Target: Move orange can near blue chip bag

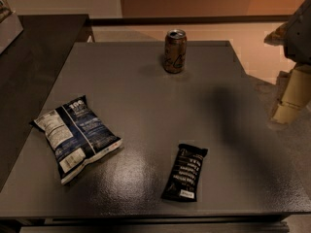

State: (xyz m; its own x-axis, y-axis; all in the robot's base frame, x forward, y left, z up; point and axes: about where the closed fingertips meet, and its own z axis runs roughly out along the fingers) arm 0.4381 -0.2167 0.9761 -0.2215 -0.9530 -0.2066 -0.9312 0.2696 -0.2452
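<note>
Orange can [175, 51] upright at 12 o'clock of grey table [146, 101], near far edge, silver top up, dark scribbles on side. Blue chip bag [75, 137] flat at 8 o'clock, label side up, well apart from can. Black snack wrapper [185, 172] flat at 5 o'clock, near front edge. Gripper [290, 98] at 3 o'clock, off table's right edge, well apart from can. Claw spread: fully open. Nothing seen in its hold. Dark counter [34, 67] at 10 o'clock.

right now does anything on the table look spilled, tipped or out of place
Nothing stands out: the can is upright, the chip bag and black wrapper lie flat, the gripper hangs right of the table.
</note>
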